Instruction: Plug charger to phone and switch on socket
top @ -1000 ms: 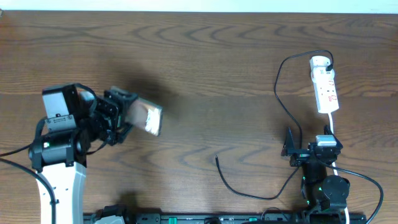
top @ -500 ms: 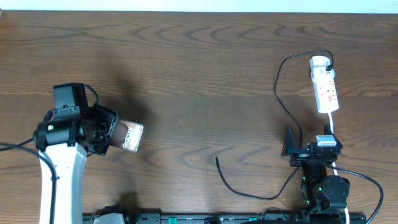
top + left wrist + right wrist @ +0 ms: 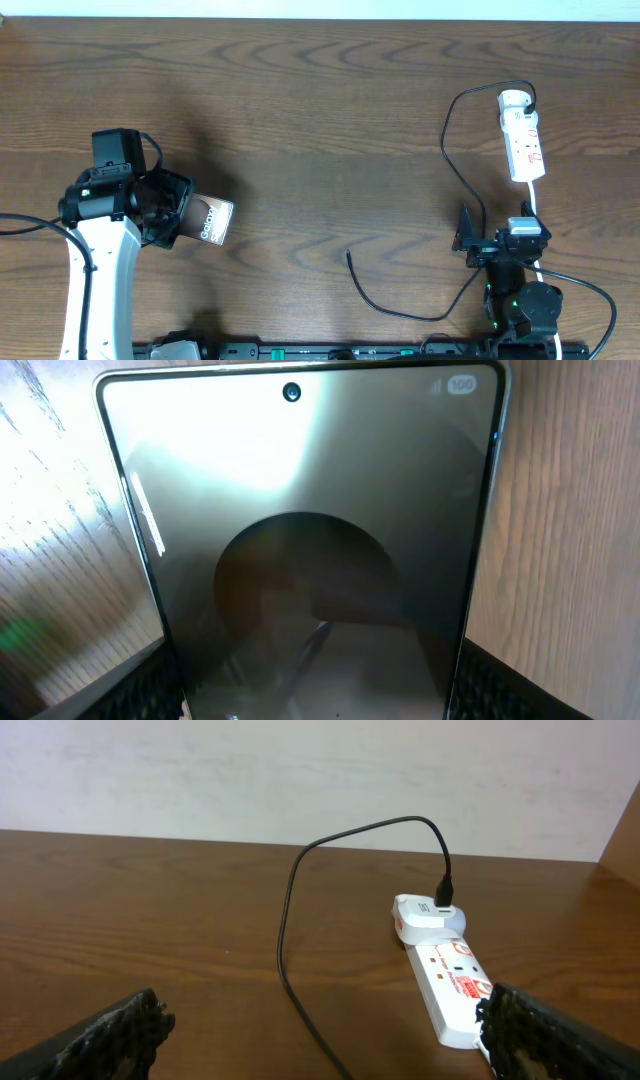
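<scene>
1. Closest to me on the right, my right gripper (image 3: 325, 1055) is spread about as wide as it goes. There's nothing between the fingers, and it points at the far edge.
2. Just left of it, the charger (image 3: 400, 312) cable curves along the table (image 3: 300, 110). Its small free tip lies loose on the wood near the middle, touching nothing.
3. A bit farther out on the left, my left gripper (image 3: 178, 213) is partly open but clamped on one end of the phone (image 3: 209, 220). The phone sticks out to the right with the "Galaxy" lettering showing from above. In the left wrist view its shiny face fills the frame, with my fingers (image 3: 135, 695) at both bottom corners. It's held up off the table.
4. The phone and that free tip are well apart.
5. Far right is the socket (image 3: 524, 140), lying lengthwise near-to-far with its red markings up. A white cord (image 3: 533, 205) leaves its near end toward my right arm. The charger loops up there too, with its black plug in a white adapter (image 3: 422, 914) at the socket's far end.
</scene>
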Tool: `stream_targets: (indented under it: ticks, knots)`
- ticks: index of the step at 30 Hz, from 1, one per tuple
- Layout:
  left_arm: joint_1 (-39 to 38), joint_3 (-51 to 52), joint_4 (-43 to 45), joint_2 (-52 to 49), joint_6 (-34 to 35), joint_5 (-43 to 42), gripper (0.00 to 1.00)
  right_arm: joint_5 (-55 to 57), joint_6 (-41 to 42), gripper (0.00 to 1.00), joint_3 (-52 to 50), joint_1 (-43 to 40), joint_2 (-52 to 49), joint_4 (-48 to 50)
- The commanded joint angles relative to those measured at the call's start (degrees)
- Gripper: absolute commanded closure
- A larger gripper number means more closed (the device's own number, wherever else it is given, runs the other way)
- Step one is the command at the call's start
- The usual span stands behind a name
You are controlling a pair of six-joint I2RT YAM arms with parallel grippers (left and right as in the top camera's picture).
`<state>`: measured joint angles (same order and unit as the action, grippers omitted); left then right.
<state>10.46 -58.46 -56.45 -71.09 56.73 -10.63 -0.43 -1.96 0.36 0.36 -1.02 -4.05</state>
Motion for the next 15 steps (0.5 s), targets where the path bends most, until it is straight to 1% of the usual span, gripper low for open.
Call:
stream_targets:
  ticks: [1, 3, 5, 8, 9, 12, 15]
  knots:
    - [0.2, -1.4, 0.1, 0.4, -0.5, -0.7, 0.93, 0.5, -0.5, 0.01, 0.0, 0.5, 0.2, -0.2]
    - [0.2, -1.4, 0.2, 0.4, -0.5, -0.7, 0.93, 0.1, 0.2, 0.01, 0.0, 0.5, 0.2, 1.0]
    - [0.2, -1.4, 0.2, 0.4, -0.5, -0.6, 0.93, -1.5, 2.6, 0.01, 0.0, 0.5, 0.2, 1.6]
    - [0.2, -1.4, 0.3, 0.4, -0.5, -0.5, 0.93, -6.3, 2.8, 0.01, 0.6, 0.5, 0.2, 3.8]
    - [0.2, -1.4, 0.4, 0.4, -0.5, -0.5, 0.93, -8.4, 3.4, 0.01, 1.6, 0.5, 0.1, 5.3]
    - [0.2, -1.4, 0.9, 0.4, -0.2, -0.5, 0.93, -9.9, 6.4, 0.01, 5.7, 0.5, -1.0, 6.9]
    - [0.2, -1.4, 1.2, 0.4, 0.3, -0.5, 0.93, -13.1, 7.3, 0.01, 13.0, 0.4, -6.3, 6.5]
